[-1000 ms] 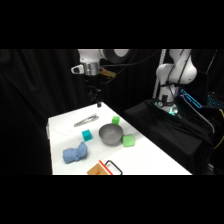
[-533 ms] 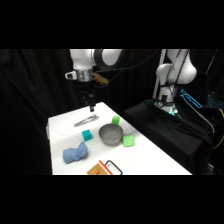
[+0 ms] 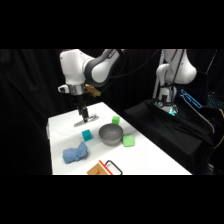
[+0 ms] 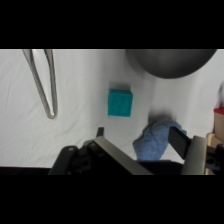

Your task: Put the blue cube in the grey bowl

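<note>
The blue cube sits on the white table just left of the grey bowl, a small gap between them. My gripper hangs above the table behind and slightly left of the cube, over the metal tongs. In the wrist view the cube lies ahead of the open gripper, with nothing held between the fingers. The bowl shows as a dark arc at the top of that view.
Metal tongs lie at the back left. A pale-blue cloth lies near the front. Two light green cubes flank the bowl. An orange and red object sits at the front edge.
The arm has swung left and toward the front and come lower, so the gripper now hangs over the tongs close to the blue cube. The objects on the table have not moved.
</note>
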{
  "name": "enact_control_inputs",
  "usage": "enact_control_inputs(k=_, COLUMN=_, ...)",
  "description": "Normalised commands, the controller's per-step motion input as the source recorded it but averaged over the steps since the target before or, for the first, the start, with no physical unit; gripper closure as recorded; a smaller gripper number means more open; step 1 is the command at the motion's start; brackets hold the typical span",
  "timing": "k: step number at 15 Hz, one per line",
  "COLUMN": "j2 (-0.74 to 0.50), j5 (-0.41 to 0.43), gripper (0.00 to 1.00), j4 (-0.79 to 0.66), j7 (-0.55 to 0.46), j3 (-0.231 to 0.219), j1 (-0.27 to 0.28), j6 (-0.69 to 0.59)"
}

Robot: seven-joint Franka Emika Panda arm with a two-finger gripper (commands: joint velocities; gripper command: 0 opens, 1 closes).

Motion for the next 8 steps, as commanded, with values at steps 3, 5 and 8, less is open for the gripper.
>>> enact_control_inputs(k=3, j2=0.27, j5=0.039, gripper=0.00, j4=0.29, j7=0.00, j3=0.065, j1=-0.087, j6=0.09)
enact_control_inputs(k=5, j2=0.23, j5=0.008, gripper=0.00, j4=0.23, j7=0.02, j3=0.051, j1=-0.080, j6=0.13)
enact_control_inputs(k=8, j2=0.19, j5=0.013, gripper=0.00, j4=0.18, j7=0.03, j3=0.052, j1=-0.081, j6=0.13)
